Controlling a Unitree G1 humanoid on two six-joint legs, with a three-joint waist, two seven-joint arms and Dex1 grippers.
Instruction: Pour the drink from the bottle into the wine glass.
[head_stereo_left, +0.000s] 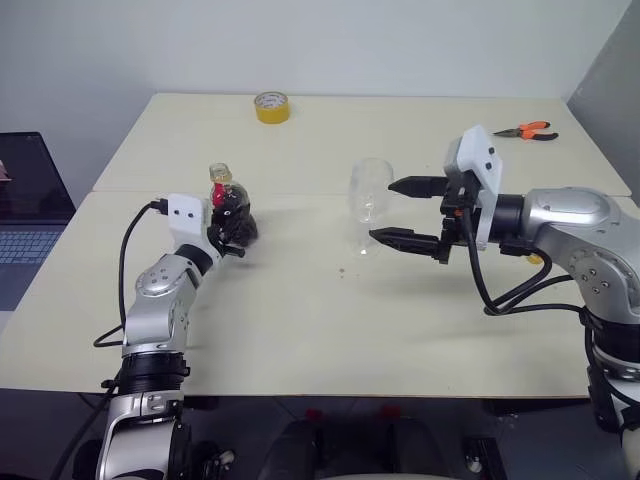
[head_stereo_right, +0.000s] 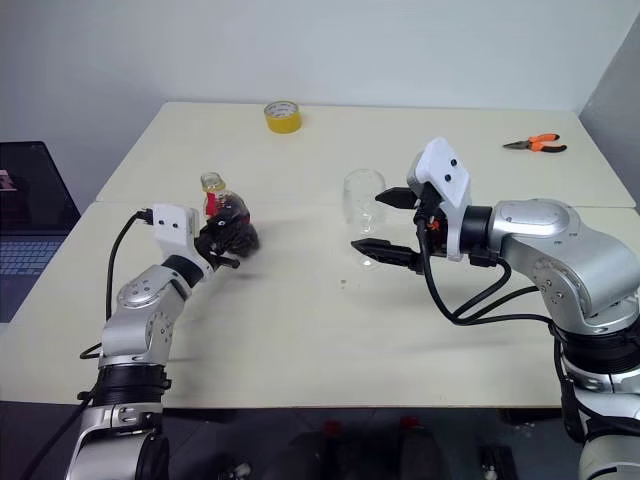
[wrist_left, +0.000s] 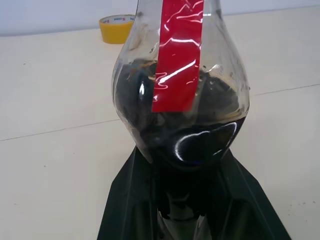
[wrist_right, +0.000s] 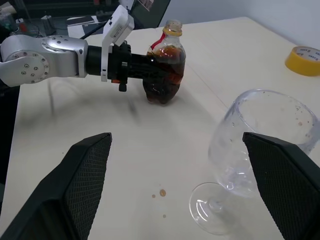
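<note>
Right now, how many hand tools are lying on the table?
1: orange-handled pliers at the table's far right corner. Yellow tape roll sits far centre.

Lab workbench: pliers (head_stereo_left: 527, 130), tape roll (head_stereo_left: 271, 106)

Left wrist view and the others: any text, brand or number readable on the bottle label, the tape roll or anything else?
None can be read.
bottle: its red label shows plain red, no print visible.
yellow tape roll: dark marks on the inner core, too small to read.
wine glass: no markings.
pliers: no readable text.
</note>
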